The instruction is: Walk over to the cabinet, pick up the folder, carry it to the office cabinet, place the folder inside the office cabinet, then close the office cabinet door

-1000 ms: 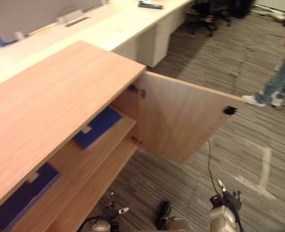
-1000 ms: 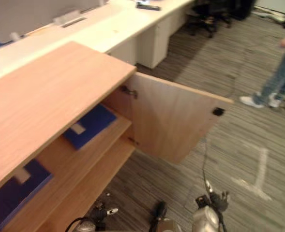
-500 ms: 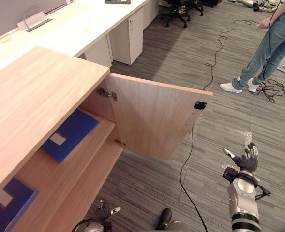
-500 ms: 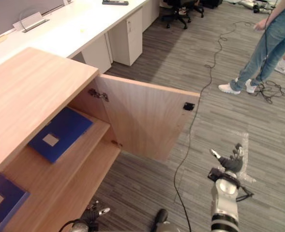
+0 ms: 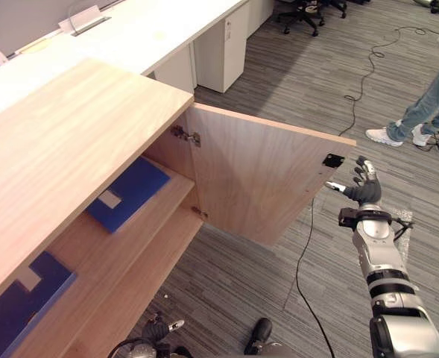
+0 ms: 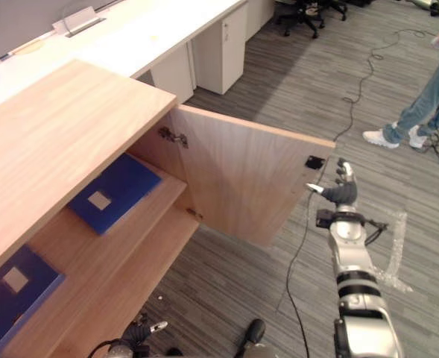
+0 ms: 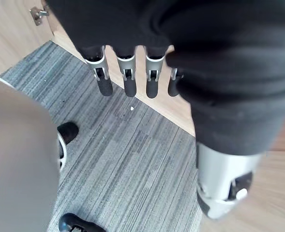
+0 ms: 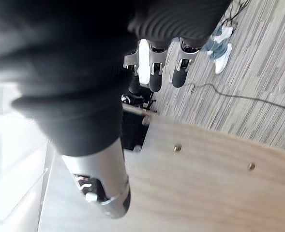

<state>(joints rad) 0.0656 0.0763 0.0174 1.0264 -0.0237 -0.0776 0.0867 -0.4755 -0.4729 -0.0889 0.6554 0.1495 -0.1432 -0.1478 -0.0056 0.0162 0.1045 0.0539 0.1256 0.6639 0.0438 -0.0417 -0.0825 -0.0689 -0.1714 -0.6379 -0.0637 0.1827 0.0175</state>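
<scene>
The person [image 5: 437,101] at the far right was cut off at the view's edge; I saw just jeans, white shoes and a bit of a hand. An office chair [image 5: 306,10] up top was cropped too. The nearer blue folder [image 6: 10,287] ran out past the lower corner, and the cabinet top [image 5: 62,149] hid the back of the shelf [image 5: 107,246]. The left hand [image 5: 162,328] sat at the bottom edge, mostly cut off. Whether the right hand [image 5: 365,194] touched the door [image 5: 256,175], I couldn't tell.
</scene>
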